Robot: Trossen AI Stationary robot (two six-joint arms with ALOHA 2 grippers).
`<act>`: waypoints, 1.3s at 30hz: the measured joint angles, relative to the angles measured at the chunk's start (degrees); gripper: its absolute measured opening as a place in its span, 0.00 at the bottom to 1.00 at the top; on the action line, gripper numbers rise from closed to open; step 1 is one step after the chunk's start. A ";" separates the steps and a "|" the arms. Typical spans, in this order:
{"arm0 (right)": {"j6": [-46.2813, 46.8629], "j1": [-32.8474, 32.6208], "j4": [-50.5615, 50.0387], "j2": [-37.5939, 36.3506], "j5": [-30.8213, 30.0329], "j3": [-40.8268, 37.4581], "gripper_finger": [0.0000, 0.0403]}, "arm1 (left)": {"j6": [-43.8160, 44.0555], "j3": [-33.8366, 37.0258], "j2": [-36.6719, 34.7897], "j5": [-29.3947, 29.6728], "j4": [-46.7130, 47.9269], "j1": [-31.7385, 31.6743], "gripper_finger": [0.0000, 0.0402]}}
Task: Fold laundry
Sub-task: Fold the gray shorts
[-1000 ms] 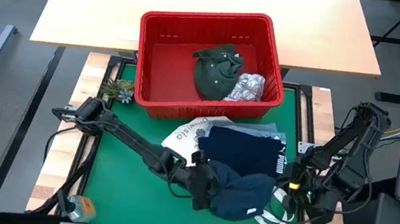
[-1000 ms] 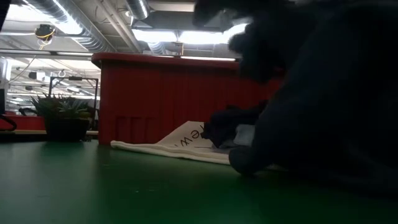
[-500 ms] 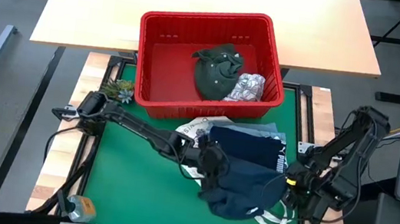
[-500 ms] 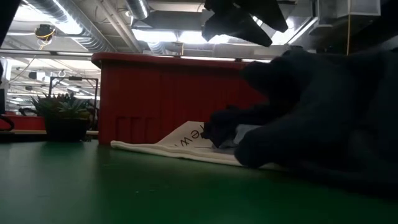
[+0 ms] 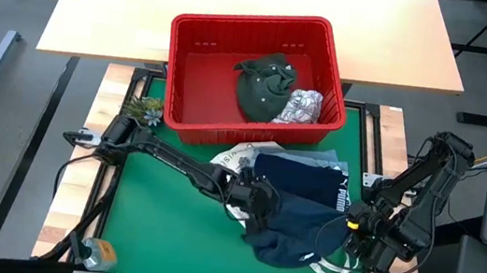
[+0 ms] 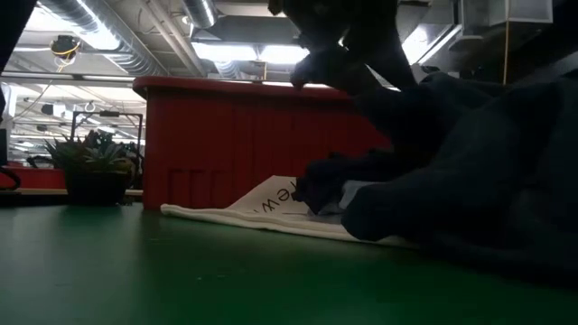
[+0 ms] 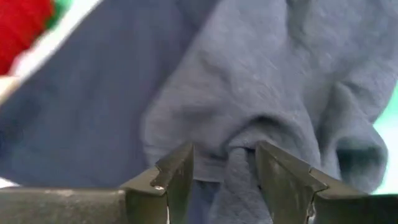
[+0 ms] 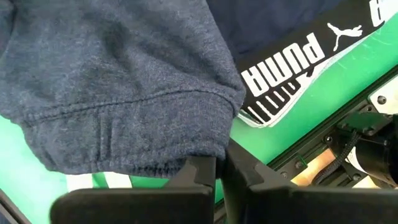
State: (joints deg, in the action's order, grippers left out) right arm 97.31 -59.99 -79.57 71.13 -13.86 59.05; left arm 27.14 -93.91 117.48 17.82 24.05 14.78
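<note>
Left hand [image 7: 224, 171] newly parted over navy garment [image 7: 261, 93]; "PUMA" print [image 8: 283, 59] right-wrist-only.

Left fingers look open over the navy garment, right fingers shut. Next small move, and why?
Probably close the left gripper on the ridge of the navy garment. Its fingers stand apart with a raised fold of cloth between them, so a pinch is there to take. The right gripper is shut at the garment's hem, so a second hold would let the arms spread it.

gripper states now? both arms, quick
Left gripper: open, fingers either side of a fold of the navy garment.
Right gripper: shut, at the navy garment's hem; a grip cannot be told.
</note>
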 joint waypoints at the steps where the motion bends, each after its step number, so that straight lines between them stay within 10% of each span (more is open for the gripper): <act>1: -0.01 0.00 0.00 0.00 0.01 0.00 0.02 | 0.18 0.00 0.72 -0.69 -0.37 0.45 0.41; 17: -0.08 0.00 0.02 0.00 1.76 0.00 0.02 | -0.48 0.07 4.12 -4.44 -0.32 6.70 0.41; 39: -0.08 -0.02 0.13 0.00 1.50 0.00 0.03 | -24.58 0.09 2.28 10.29 7.04 0.07 0.41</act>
State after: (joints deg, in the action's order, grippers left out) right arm 97.23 -60.01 -79.44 71.13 -12.36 59.05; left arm 2.56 -93.82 119.77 28.11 31.09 14.84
